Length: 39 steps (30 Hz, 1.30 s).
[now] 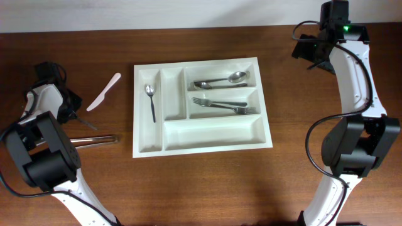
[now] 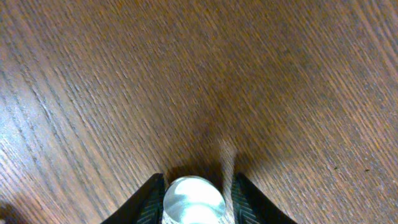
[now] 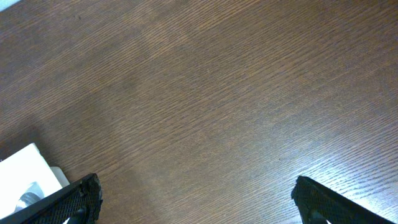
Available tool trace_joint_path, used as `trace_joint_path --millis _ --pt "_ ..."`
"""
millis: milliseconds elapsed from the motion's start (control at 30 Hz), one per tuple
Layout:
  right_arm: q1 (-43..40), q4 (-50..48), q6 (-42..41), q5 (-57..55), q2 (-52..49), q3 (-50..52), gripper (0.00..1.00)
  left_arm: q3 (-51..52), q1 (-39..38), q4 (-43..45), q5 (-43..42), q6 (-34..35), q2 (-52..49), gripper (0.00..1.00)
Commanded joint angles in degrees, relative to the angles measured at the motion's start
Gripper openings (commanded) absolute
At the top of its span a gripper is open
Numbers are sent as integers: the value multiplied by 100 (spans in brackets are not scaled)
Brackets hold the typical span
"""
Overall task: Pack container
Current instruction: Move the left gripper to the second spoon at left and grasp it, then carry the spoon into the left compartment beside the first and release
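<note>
While left gripper (image 2: 198,190) clamps a metal utensil (image 2: 193,202), container (image 1: 213,134) well apart, right gripper (image 3: 196,190) gaping, empty.

bench (image 1: 207,182): brown with thin dark wood lines
container (image 1: 213,133): white
spoons (image 1: 151,100), forks (image 1: 226,103): shiny silver
knife (image 1: 104,91): pale cream
fingers (image 3: 68,202): black
arms (image 1: 355,69): white and black
round thing (image 2: 193,200): shiny silver

Dark brown wood-grain table (image 1: 207,188) fills nearly every view; grain runs left-right in overhead, diagonal in both wrist views. Pale strip (image 1: 157,11) beyond the table's far edge at top of overhead, wall or floor, can't tell. Light even, diffuse; soft sheen (image 3: 354,165) on the wood, lower right of right wrist view
</note>
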State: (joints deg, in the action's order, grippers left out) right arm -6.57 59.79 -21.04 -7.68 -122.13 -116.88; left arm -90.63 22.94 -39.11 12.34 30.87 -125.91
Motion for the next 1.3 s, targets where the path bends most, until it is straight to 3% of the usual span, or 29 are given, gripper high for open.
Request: trace_joint_path --millis 0,433,900,1067,1267 --pt "15 -17 -68 -52 -50 26 99 155 11 -42 -107 -76 -192 33" --pt "15 -17 -68 -52 -50 26 99 -94 11 -175 -251 -125 -190 24" --pt "15 -17 -68 -52 -50 26 99 -2055 -214 -1161 -275 -796 -190 21" --pt "15 -17 -68 -52 -50 26 99 -2752 -549 -1412 -872 -1447 -190 22" --pt "15 -17 -68 -52 -50 26 99 -3252 -1141 -1762 -1274 -1558 -188 21"
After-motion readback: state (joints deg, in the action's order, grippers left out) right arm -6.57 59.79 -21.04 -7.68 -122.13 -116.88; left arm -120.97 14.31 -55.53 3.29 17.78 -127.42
